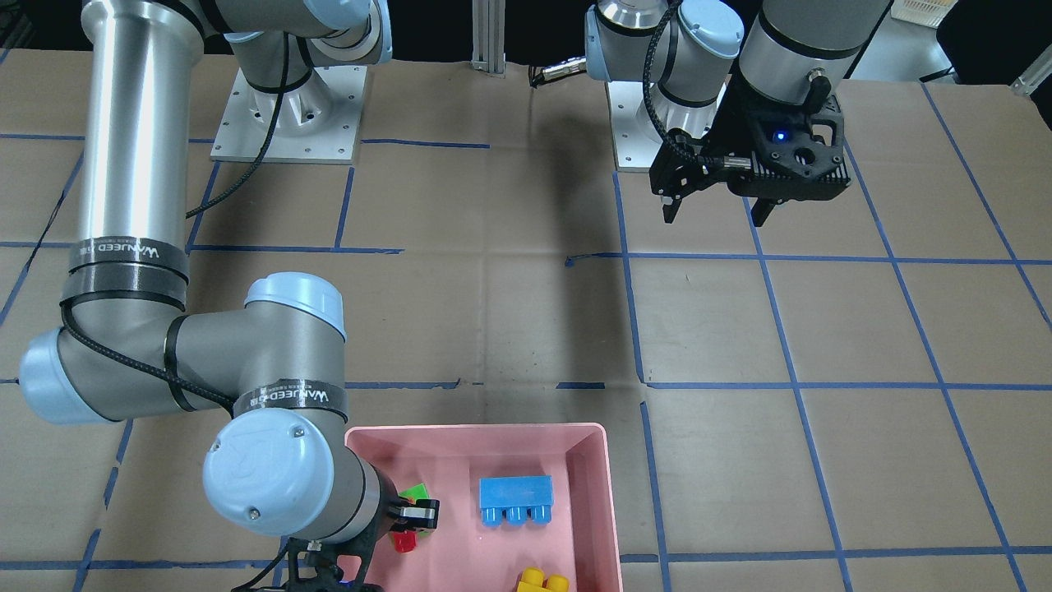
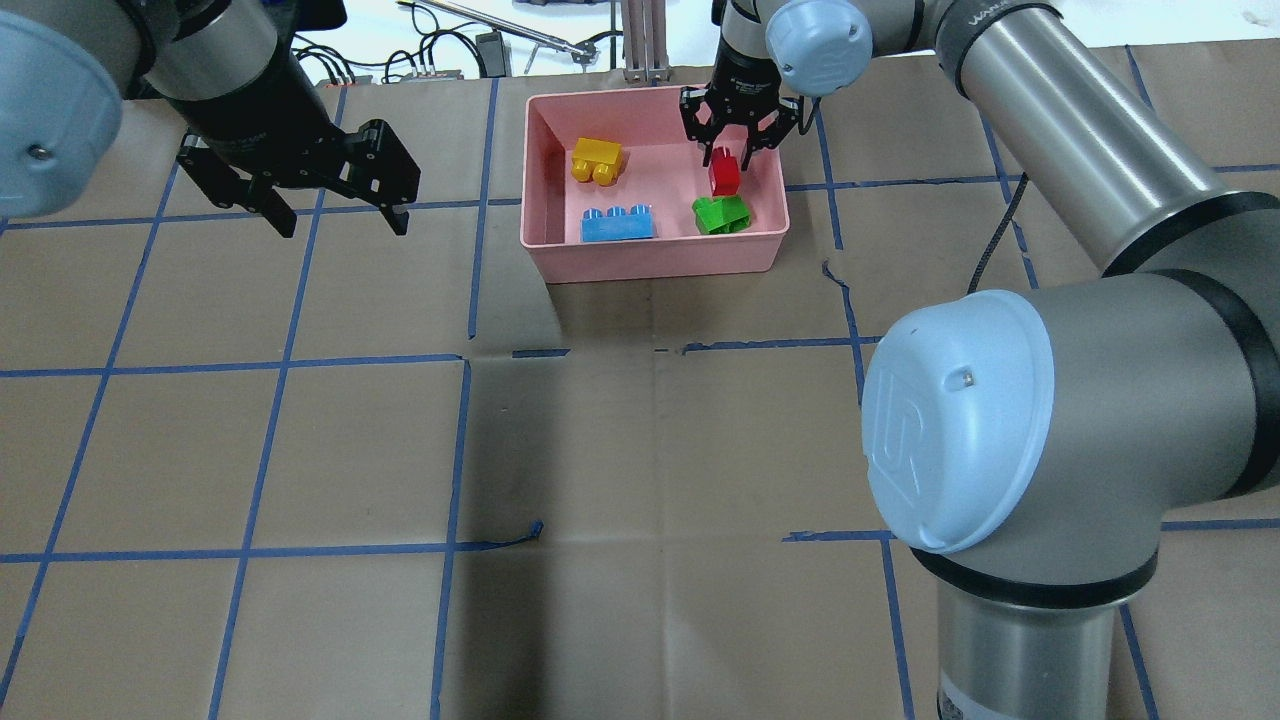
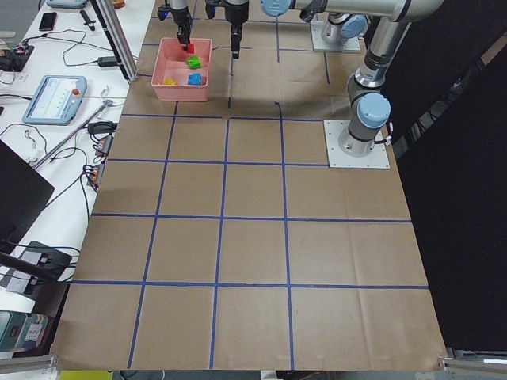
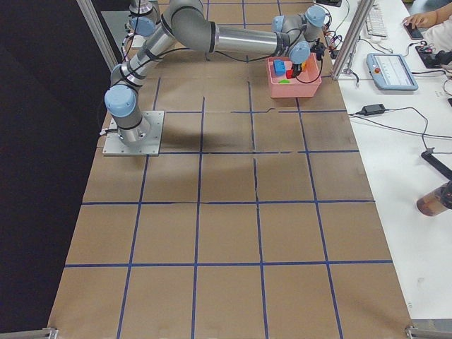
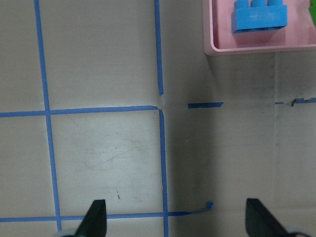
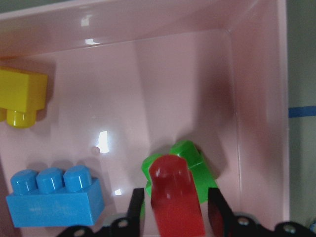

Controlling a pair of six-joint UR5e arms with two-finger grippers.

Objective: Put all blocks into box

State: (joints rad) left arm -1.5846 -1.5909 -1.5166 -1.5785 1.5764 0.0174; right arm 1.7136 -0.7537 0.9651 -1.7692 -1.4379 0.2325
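The right gripper (image 2: 726, 160) is spread around the red brick (image 6: 175, 202), which is in the air over the green brick in the pink box (image 2: 650, 262). The left gripper (image 2: 343, 228) is spread and empty.

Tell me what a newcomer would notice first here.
The pink box at the table's far edge holds a yellow brick, a blue brick and a green brick. The right claw hangs inside it, a red brick upright between its slightly parted fingers. The left claw hovers open, away from the box.
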